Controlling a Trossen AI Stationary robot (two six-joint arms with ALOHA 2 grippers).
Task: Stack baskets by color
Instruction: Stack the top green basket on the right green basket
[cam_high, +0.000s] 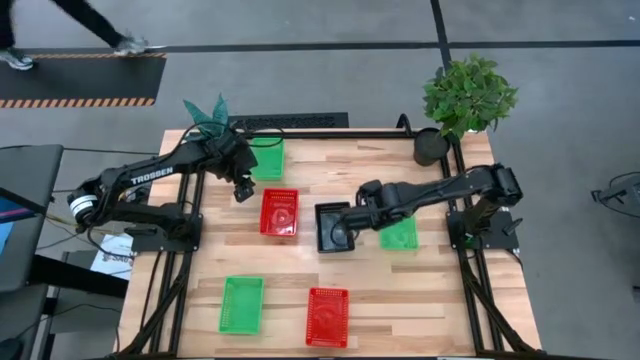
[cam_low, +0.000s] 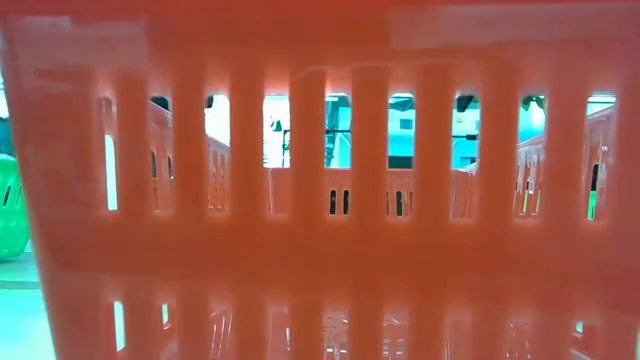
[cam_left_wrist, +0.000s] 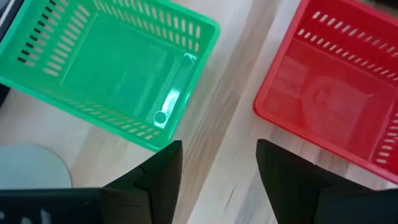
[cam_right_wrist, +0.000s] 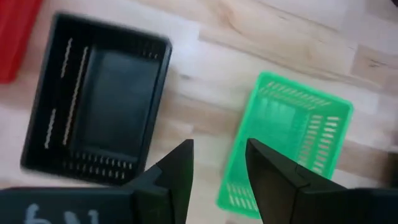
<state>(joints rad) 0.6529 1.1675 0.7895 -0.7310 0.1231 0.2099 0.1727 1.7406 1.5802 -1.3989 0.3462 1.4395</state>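
The right hand (cam_right_wrist: 217, 163) is hovering with fingers apart and empty over the bare strip of surface (cam_right_wrist: 205, 81) between a black basket (cam_right_wrist: 99, 99) and a green basket (cam_right_wrist: 292, 134). The left hand (cam_left_wrist: 217, 171), fingers also apart, is hanging over the gap between another green basket (cam_left_wrist: 106, 68) and a red basket (cam_left_wrist: 336, 93).
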